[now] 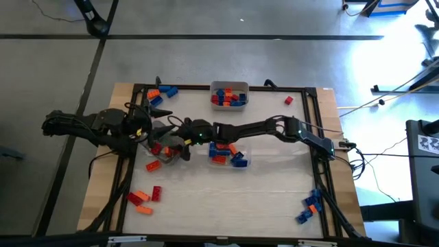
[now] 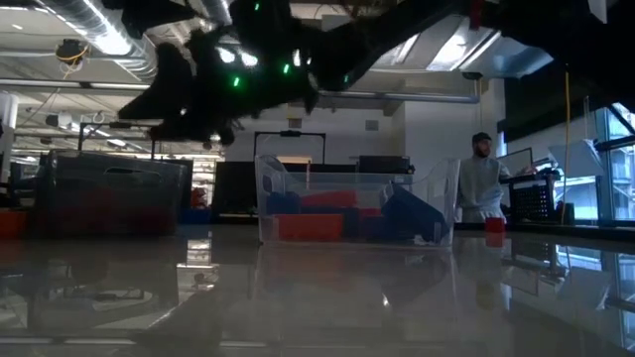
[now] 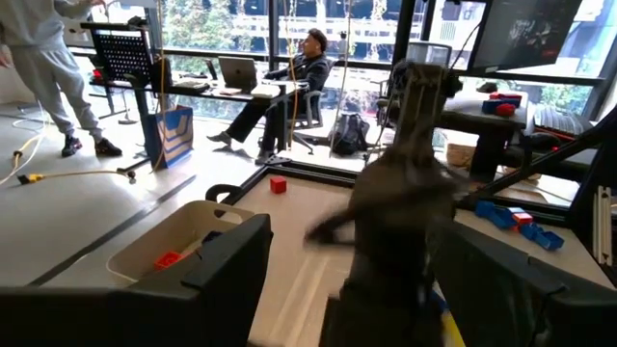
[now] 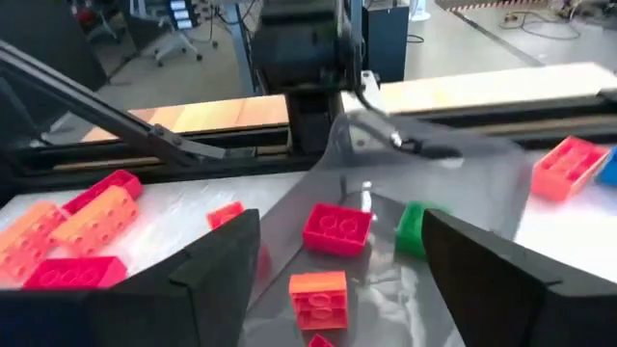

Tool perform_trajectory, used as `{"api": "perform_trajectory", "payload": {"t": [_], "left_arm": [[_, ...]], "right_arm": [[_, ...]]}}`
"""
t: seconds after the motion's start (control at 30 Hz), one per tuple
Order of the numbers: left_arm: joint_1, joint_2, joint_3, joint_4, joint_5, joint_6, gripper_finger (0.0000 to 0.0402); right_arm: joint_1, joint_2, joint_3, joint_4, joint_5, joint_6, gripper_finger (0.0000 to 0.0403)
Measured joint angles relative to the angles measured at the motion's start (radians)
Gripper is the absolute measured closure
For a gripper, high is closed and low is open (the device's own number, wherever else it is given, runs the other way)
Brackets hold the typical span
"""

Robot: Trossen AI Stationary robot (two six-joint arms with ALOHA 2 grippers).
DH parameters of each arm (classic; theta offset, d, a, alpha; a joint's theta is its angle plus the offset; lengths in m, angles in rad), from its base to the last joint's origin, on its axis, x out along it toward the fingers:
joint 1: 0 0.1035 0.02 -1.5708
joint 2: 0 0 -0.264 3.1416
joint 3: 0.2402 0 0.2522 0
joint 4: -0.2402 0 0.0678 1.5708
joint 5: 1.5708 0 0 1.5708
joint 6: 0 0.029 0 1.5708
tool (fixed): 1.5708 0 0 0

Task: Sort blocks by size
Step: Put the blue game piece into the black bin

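Observation:
Small studded blocks lie in trays and in loose heaps. My right gripper [image 1: 180, 143] reaches across the table from the right and hovers open over a clear tray [image 1: 164, 152] at the left centre. In the right wrist view the open right gripper [image 4: 339, 262] stands over a red block [image 4: 337, 229], an orange block [image 4: 318, 294] and a green block [image 4: 413, 227], all lying on the tray's floor. Nothing is between its fingers. My left gripper [image 1: 152, 129] waits open at the table's left, just beside the right gripper.
A second clear tray [image 1: 230, 155] of blue and orange blocks stands mid-table, and a pale tray [image 1: 230, 95] of blue and red blocks at the far edge. Loose blocks lie at the far left [image 1: 162, 91], near left [image 1: 144, 195] and near right [image 1: 310, 206]. People are beyond the table.

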Motion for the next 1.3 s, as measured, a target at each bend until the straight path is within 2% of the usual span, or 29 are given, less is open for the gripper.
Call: {"api": "perform_trajectory", "payload": {"t": [0.1,0.3,0.47,0.67,0.8,1.0,1.13,1.3], "left_arm": [[0.0,0.0,0.0,-0.008,0.0,-0.011,0.0137],[0.0,0.005,0.0,-0.013,0.0,-0.03,0.0137],[0.0,0.005,0.0,-0.022,0.0,-0.031,0.0137],[0.0,0.005,0.0,-0.029,0.0,-0.03,0.0137],[0.0,0.005,0.0,-0.031,0.0,-0.03,0.0137],[0.0,0.005,0.0,-0.037,0.0,-0.03,0.0137],[0.0,0.006,0.0,-0.042,0.0,-0.03,0.0137],[0.0,0.006,0.0,-0.044,0.0,-0.03,0.0137]], "right_arm": [[0.0,-0.069,0.001,-0.087,0.01,-0.049,0.0118],[0.0,-0.173,0.001,-0.323,0.101,-0.12,0.014],[-0.007,-0.254,0.0,-0.498,0.105,-0.168,0.0153],[-0.007,-0.384,-0.135,-0.551,0.106,-0.163,0.0154],[-0.005,-0.51,-0.276,-0.592,0.105,-0.128,0.0154],[0.039,-0.742,-0.454,-0.796,0.162,-0.055,0.0155],[0.103,-0.869,-0.524,-0.988,0.232,0.052,0.0155],[0.207,-0.979,-0.571,-1.19,0.255,0.237,0.0155]]}}
